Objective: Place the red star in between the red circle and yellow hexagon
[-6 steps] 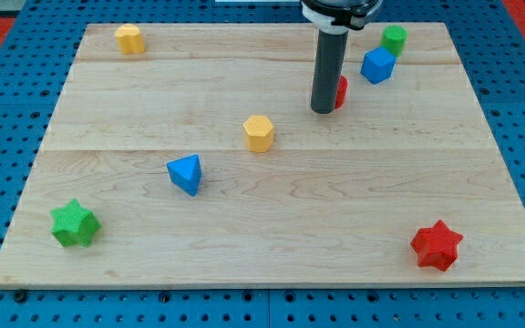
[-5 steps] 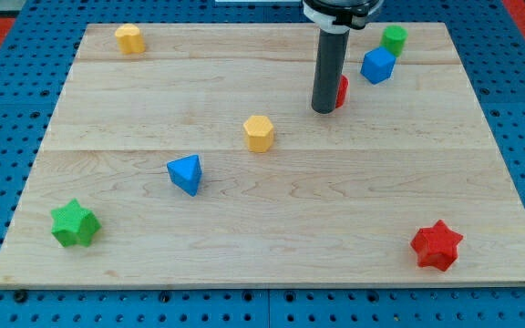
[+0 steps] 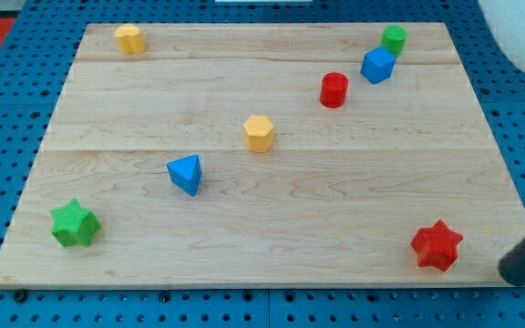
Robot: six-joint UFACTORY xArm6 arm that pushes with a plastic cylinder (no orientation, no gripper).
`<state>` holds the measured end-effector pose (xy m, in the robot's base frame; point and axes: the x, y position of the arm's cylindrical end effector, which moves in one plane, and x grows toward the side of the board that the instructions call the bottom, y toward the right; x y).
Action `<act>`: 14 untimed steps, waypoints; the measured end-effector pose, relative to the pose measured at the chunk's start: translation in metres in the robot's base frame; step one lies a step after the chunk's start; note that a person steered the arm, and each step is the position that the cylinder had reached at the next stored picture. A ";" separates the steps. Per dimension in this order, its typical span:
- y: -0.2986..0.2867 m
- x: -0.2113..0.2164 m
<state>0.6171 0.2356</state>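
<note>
The red star (image 3: 437, 245) lies near the board's bottom right corner. The red circle (image 3: 334, 89) stands in the upper right part of the board. The yellow hexagon (image 3: 259, 133) sits near the middle, down and left of the red circle. My tip (image 3: 516, 273) is at the view's bottom right, just inside the board's right edge, to the right of the red star and apart from it.
A blue cube (image 3: 377, 65) and a green cylinder (image 3: 393, 39) sit up and right of the red circle. A second yellow block (image 3: 129, 38) is at the top left. A blue triangle (image 3: 186, 173) and a green star (image 3: 73, 224) lie at the left. The wooden board (image 3: 244, 246) rests on a blue pegboard.
My rod has left its place beside the red circle and now stands at the bottom right, beside the red star. The red circle is fully uncovered. No block has moved.
</note>
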 end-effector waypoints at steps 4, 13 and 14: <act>-0.070 -0.062; -0.120 -0.152; -0.062 -0.149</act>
<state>0.4682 0.1732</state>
